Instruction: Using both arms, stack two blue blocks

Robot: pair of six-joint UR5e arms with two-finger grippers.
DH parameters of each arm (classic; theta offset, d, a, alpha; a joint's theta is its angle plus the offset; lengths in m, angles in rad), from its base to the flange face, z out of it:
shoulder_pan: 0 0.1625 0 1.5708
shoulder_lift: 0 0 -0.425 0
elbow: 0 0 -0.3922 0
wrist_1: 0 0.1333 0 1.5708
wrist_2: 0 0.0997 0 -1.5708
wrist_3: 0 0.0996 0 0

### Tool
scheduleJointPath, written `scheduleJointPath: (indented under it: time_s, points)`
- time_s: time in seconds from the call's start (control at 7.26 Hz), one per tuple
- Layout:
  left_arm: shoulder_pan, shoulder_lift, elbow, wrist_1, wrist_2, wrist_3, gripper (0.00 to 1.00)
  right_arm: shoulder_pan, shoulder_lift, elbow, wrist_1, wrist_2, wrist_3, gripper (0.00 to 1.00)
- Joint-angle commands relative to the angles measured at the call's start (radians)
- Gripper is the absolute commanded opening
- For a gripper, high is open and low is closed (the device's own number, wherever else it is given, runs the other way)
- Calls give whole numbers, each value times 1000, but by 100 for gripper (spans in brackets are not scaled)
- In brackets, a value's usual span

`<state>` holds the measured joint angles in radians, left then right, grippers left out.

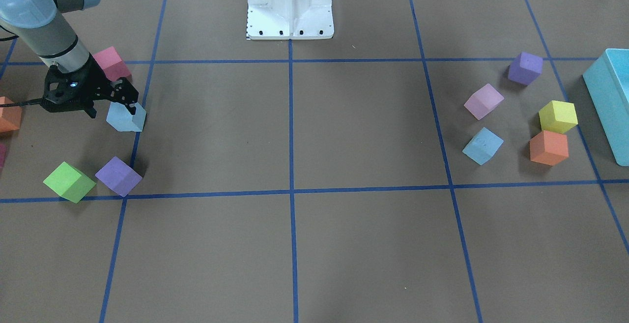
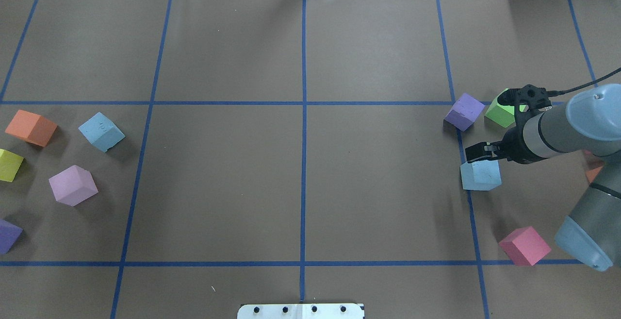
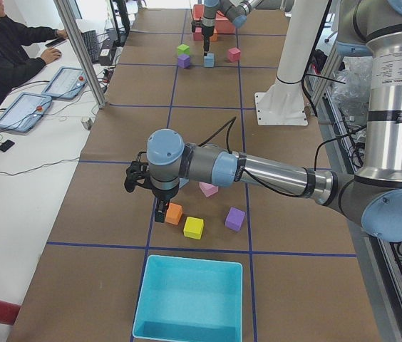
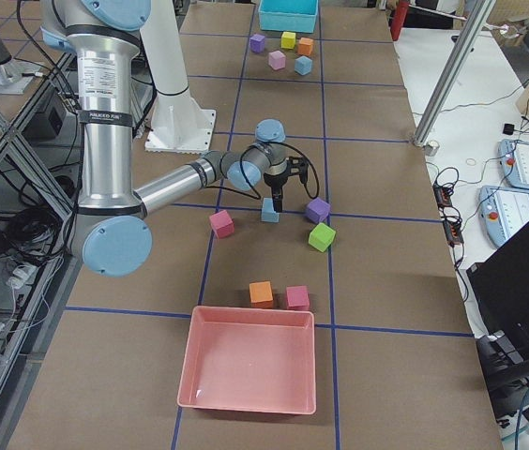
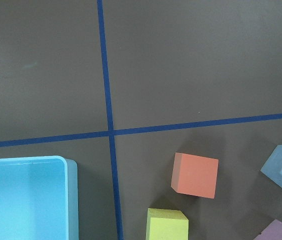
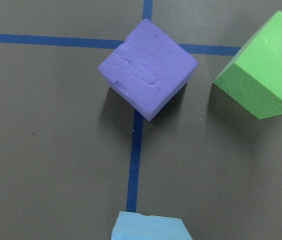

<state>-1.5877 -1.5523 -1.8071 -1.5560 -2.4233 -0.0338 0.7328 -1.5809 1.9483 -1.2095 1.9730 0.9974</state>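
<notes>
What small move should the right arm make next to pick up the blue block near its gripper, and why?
Probably lower the right gripper straight down, and only then close it. Its fingers seem open and sit just above the blue block, which lies flat on the table. In the right wrist view only the block's edge shows at the bottom, so no grasp is visible yet.

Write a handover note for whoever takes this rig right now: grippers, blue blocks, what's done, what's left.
Right gripper: low at one blue block, touching it or just over it. It is open.
Left gripper: hovers by the orange cube, near the other blue block. It is open.
Done: nothing is stacked. Both blocks appear to sit on the table, at opposite ends.
Left: grasp a block, carry it across, stack it.
</notes>
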Motion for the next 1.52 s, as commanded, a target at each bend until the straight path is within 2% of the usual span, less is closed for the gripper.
scheduleJointPath:
  time_s: [0.0,1.38]
  points:
    - [0,0,0,2,1,0,100,-10,4,-2,1,-6,17,100]
    - [2,1,5,2,1,0,100,-36,35,-67,1,-29,17,99]
